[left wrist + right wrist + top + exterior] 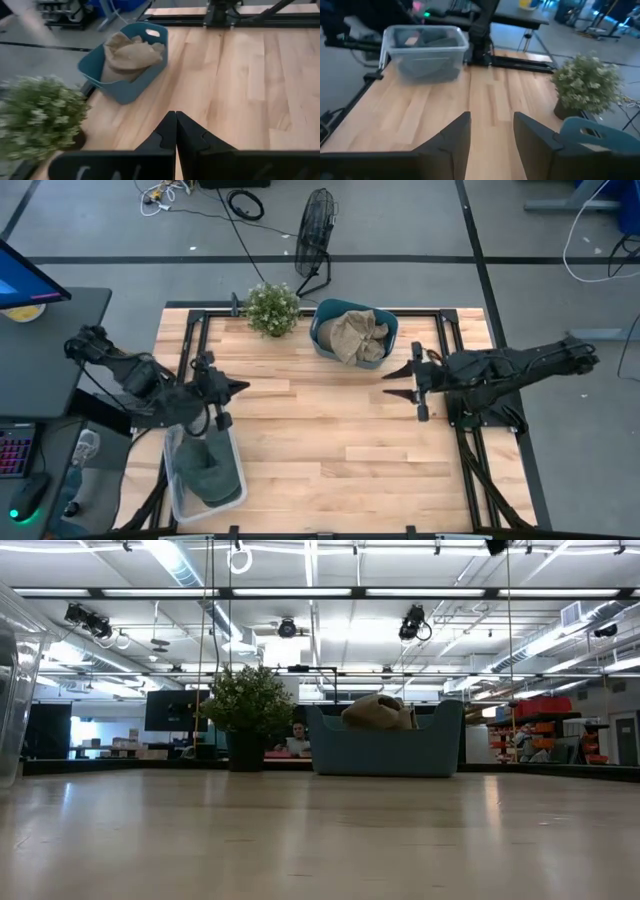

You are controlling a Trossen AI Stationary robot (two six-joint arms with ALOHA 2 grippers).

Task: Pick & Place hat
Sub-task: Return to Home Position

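Note:
A tan hat lies in a blue basket at the table's far middle; both also show in the left wrist view and low view. A dark green hat lies in a clear plastic bin at the near left, also in the right wrist view. My left gripper is shut and empty above the table, just beyond the bin. My right gripper is open and empty at the right, near the basket.
A small potted plant stands at the far edge, left of the basket. The bare wooden tabletop stretches between the two arms. A fan and cables lie on the floor beyond the table. A person sits far behind the table.

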